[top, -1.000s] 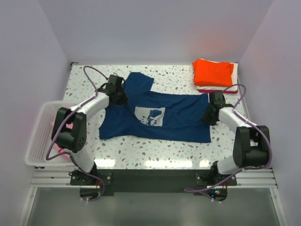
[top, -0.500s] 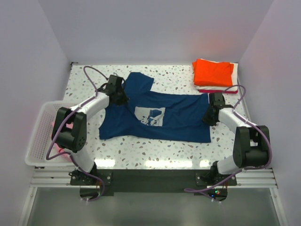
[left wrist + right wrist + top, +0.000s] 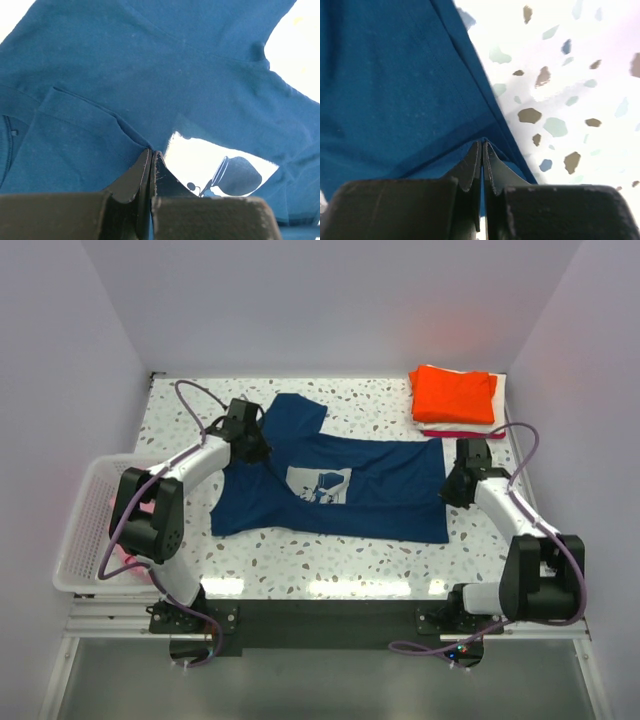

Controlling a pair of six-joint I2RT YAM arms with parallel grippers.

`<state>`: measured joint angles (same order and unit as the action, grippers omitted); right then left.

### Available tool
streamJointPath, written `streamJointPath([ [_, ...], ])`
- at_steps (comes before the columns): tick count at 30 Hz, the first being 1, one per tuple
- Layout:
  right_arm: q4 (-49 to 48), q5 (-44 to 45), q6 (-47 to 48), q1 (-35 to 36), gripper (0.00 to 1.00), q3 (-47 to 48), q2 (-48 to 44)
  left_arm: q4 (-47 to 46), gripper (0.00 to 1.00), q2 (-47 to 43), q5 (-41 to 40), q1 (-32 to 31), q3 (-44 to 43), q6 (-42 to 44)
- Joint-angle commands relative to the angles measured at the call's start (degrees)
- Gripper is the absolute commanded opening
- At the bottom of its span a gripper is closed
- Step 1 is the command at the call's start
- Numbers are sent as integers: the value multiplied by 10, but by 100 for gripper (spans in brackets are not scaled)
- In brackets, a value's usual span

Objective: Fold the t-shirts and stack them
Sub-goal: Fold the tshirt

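Left hand (image 3: 151, 167) pressed together, pinching the navy t-shirt (image 3: 385, 495) at a fold near the print. Right hand (image 3: 482, 159) likewise pinching its right edge. Shirt lies partly folded on the speckled surface (image 3: 300, 565). Folded orange t-shirt (image 3: 455, 393) at far right corner.

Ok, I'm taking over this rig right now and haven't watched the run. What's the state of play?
Left tool: shut on the navy t-shirt at its collar end.
Right tool: shut on the same shirt's hem edge.
The navy t-shirt lies print up, partly folded.
Done: a folded stack at the far right, orange t-shirt on top, a red one showing beneath.
Left: finish folding the navy one and stack it. Something pink shows in the basket.
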<state>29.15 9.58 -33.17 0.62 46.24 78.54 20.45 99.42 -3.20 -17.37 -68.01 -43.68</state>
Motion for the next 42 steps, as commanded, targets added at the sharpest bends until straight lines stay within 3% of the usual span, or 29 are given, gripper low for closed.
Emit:
streamJointPath([
  [1, 31, 20, 13, -30, 0, -6, -55, -16, 0, -18, -7, 9, -5, 11],
  [12, 35, 9, 22, -48, 0, -34, -71, -17, 0, -16, 0, 23, -20, 9],
  [23, 3, -4, 14, -48, 0, -14, -16, -25, 0, 28, 18, 23, -64, 29],
  [25, -4, -9, 10, -48, 3, -8, -5, -23, 0, 38, 21, 23, -70, 34],
  [27, -6, -10, 11, -48, 14, 0, 2, -14, 0, 43, 17, 25, -79, 41],
  [30, 8, -8, 17, -49, 37, 23, 10, -1, 31, 32, 7, 29, -78, 46],
  [31, 13, -10, 19, -49, 45, 32, 4, 4, 47, 24, 0, 30, -76, 47],
  [32, 18, -12, 20, -49, 53, 34, -2, 10, 54, 15, 0, 32, -66, 48],
  [33, 26, -11, 21, -49, 68, 34, -12, 13, 61, -8, -3, 36, -59, 47],
  [37, 57, -27, 22, -49, 72, 25, -51, 25, 68, -78, -22, 39, -13, 40],
  [42, 83, -69, 6, -48, 71, -32, -130, 56, 70, -180, -61, 39, 89, 5],
])
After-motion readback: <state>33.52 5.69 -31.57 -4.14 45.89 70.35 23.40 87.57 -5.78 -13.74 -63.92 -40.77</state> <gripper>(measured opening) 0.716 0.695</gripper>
